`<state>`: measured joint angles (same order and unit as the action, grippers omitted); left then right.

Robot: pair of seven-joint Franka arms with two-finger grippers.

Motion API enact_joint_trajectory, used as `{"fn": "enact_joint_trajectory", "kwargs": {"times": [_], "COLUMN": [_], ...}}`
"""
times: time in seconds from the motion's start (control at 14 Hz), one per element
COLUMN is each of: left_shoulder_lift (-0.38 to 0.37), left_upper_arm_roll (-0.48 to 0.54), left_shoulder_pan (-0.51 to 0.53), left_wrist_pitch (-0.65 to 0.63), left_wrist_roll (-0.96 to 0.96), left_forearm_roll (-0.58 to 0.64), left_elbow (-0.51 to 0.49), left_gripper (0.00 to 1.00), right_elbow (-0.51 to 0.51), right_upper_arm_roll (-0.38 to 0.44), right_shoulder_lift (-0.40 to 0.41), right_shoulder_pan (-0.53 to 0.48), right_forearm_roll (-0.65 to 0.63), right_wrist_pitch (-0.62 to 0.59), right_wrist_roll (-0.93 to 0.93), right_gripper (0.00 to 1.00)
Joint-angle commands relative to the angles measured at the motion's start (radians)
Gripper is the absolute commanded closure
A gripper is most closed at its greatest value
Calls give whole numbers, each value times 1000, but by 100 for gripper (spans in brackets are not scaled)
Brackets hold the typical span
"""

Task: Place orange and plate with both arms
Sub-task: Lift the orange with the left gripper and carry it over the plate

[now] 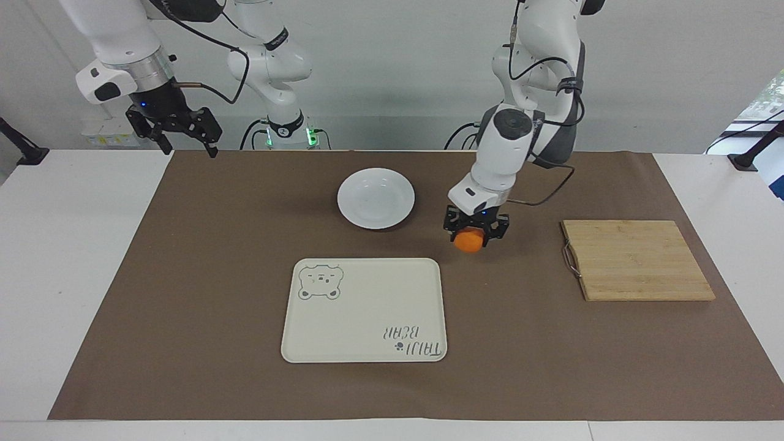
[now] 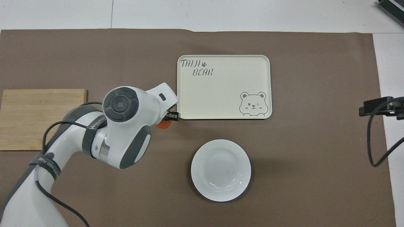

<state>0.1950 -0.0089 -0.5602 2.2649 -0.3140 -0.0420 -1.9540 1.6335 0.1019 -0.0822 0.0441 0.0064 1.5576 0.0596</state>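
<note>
My left gripper [image 1: 471, 236] is shut on the orange [image 1: 468, 241] and hangs in the air over the brown mat, between the white plate [image 1: 375, 198] and the wooden board. From overhead only a sliver of the orange [image 2: 163, 125] shows under the left arm's wrist, beside the tray's corner. The plate [image 2: 221, 170] lies empty on the mat. My right gripper [image 1: 184, 136] waits, open, high over the mat's edge at the right arm's end of the table; overhead only its black tip [image 2: 375, 107] shows.
A cream tray with a bear drawing [image 1: 364, 309] lies farther from the robots than the plate. A bare wooden cutting board [image 1: 637, 260] with a wire handle sits toward the left arm's end. The brown mat [image 1: 202, 275] covers most of the table.
</note>
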Motion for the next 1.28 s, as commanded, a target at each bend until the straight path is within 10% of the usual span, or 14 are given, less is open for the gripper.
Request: {"fn": "enact_joint_trajectory", "kwargs": {"times": [0.0,0.71,0.85,1.0,1.21], "left_shoulder_lift": [-17,15,61,64,47], "left_upper_arm_roll": [20,12,10,12,14], "left_shoulder_pan": [-150,-412,-440,-442,-437], "left_wrist_pitch": [18,152,197,208,170], "left_wrist_roll": [-132,-413,-439,-462,-445], "left_forearm_roll": [-7,-10,-10,-10,-9], "left_elbow": [-34,-137,-134,-128,-118], "left_gripper": [100,100,72,2,0], "right_elbow": [28,31,34,39,55], "right_upper_arm_roll": [-5,-4,-4,-5,-2], "right_shoulder_lift": [-27,-28,-31,-34,-36], "right_shoulder_pan": [-12,-12,-12,-12,-13], "right_forearm_roll": [-11,-11,-11,-11,0], "right_wrist_pitch": [-8,-8,-8,-7,-10], "right_wrist_roll": [-27,-27,-27,-27,-29], "right_gripper": [0,0,0,0,0]}}
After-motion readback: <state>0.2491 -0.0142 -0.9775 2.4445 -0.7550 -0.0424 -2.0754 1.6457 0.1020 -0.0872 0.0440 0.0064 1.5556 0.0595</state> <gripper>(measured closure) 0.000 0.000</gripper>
